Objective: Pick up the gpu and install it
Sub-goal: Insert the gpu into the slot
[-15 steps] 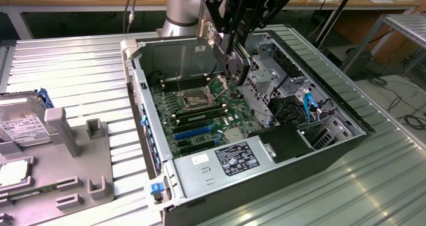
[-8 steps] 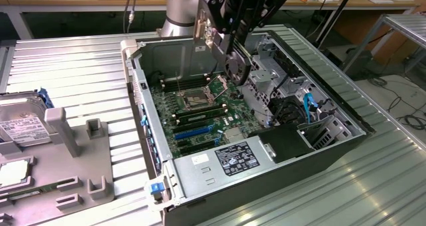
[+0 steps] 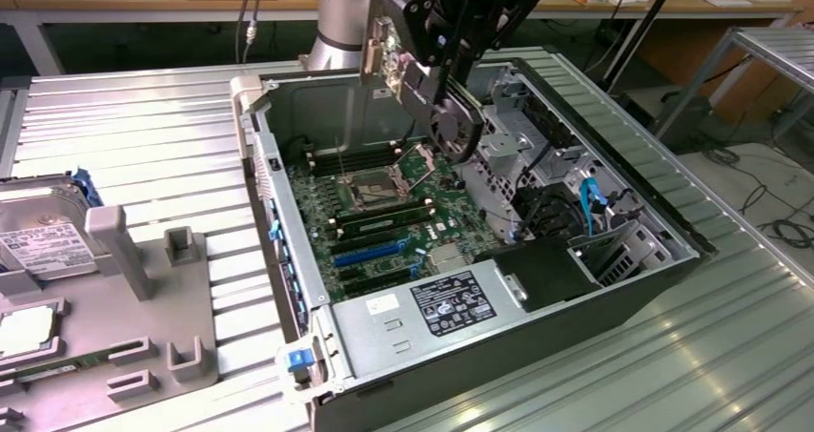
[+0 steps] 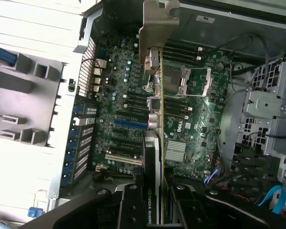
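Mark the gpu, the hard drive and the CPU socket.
the gpu (image 4: 158, 24): wrist view, on its silver end bracket.
the hard drive (image 3: 42, 243): exterior view, on its labelled top face.
the CPU socket (image 3: 377, 194): exterior view, on the socket's middle.

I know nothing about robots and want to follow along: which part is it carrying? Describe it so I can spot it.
Find the open computer case on the ribbed metal table. Above its green motherboard hangs the black pincer, shut on the gpu. It is the only card held in the air, on edge, with a round black fan and silver end bracket.
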